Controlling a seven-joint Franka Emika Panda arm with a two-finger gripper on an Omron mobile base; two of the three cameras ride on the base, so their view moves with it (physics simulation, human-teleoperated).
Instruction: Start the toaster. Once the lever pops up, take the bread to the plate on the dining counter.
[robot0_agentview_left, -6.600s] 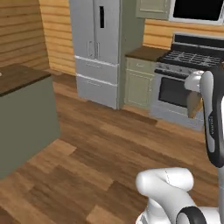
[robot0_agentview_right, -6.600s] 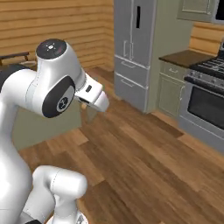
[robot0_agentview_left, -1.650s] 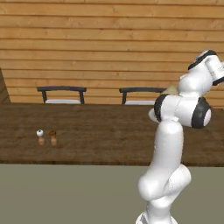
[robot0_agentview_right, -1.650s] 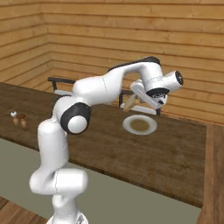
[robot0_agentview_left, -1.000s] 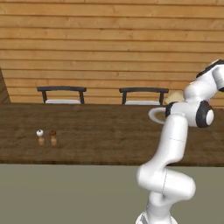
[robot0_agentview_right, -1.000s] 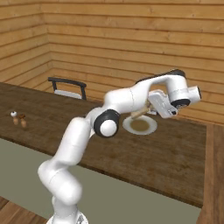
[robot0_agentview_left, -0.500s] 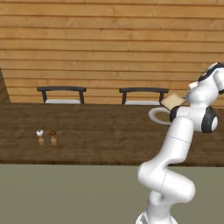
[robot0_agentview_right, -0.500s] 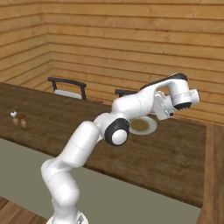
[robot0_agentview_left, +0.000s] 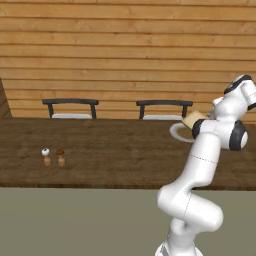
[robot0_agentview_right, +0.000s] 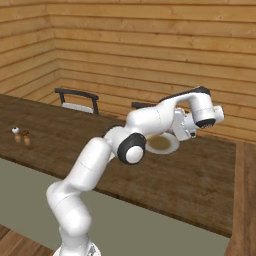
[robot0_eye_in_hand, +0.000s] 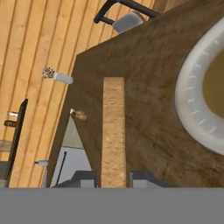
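Left base view: the arm reaches over the counter (robot0_agentview_left: 100, 150). The bread (robot0_agentview_left: 193, 119), a tan slice, is held above the far edge of the plate (robot0_agentview_left: 176, 133), carried clear of the wood. Delivery step is in hand, by my judgement.

Right base view: the gripper (robot0_agentview_right: 186, 131) hangs just beside the plate (robot0_agentview_right: 161, 144), on its right.

Hand view: the jaws stand narrow, clamped on the bread (robot0_eye_in_hand: 113, 131), seen edge-on. The plate (robot0_eye_in_hand: 192, 109) lies off to one side. Next move: shift over the plate, lower, release.
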